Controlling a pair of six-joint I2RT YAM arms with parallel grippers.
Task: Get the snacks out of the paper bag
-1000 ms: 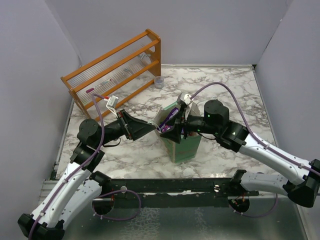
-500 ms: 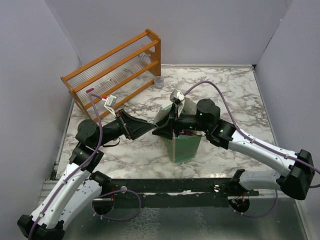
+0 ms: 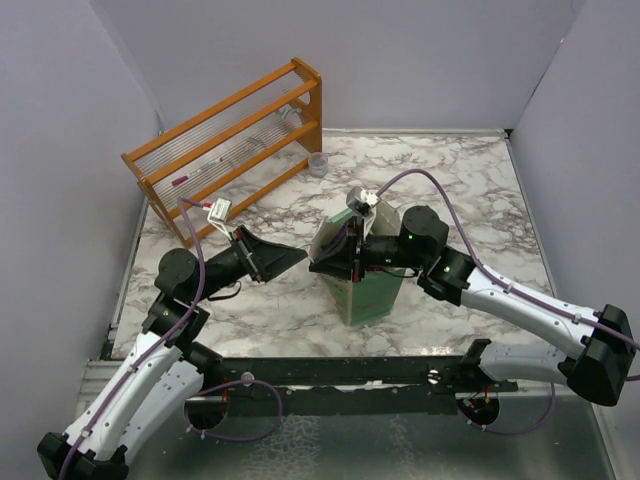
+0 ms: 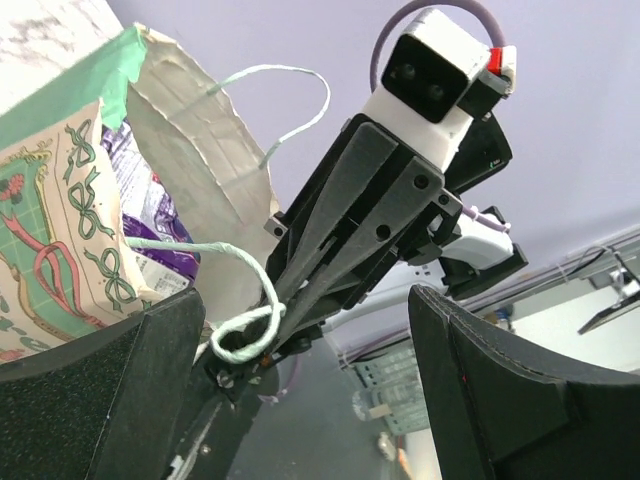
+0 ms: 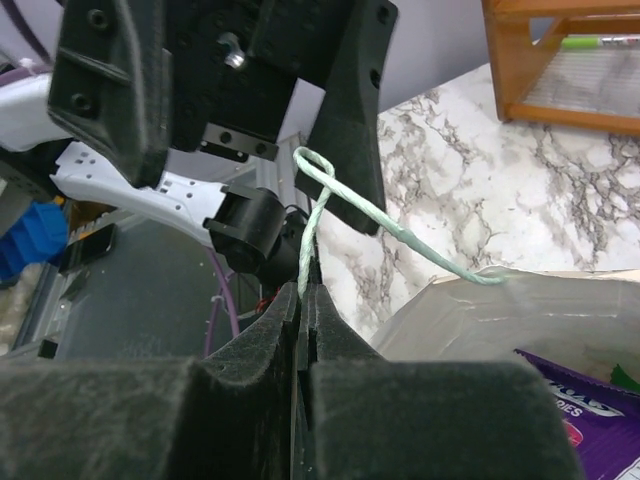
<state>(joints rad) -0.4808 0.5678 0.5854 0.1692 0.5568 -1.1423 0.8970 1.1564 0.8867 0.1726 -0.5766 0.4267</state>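
The right gripper (image 5: 303, 300) is closed tight, its two fingers pressed together on a pale green cord handle (image 5: 370, 215) of the paper bag. The cord runs up out of the pinched tips, curls into a small loop and then arcs down to the bag's cream rim. From the left wrist view the same loop (image 4: 240, 335) sits knotted at the very tip of the right gripper (image 4: 275, 335), and a second cord handle (image 4: 290, 85) arches free above the far side of the bag's mouth.

The left gripper (image 3: 285, 262) has its jaws spread wide and holds nothing. It points at the bag from the left, just beside the right gripper's tip (image 3: 316, 267) but apart from it, and its broad black pads (image 4: 100, 400) frame the lower corners of its own camera view.

The paper bag (image 3: 372, 295) stands upright near the middle of the marble table (image 3: 450, 180), between the two arms, its mouth open at the top. Its printed front (image 4: 60, 220) carries green bows on cream. A purple snack packet (image 5: 570, 400) lies inside, showing just below the rim; from the left wrist it shows behind the printed panel (image 4: 160, 265). No other packets can be made out.

An orange wooden rack (image 3: 230, 140) stands at the far left of the table, well apart from the bag.
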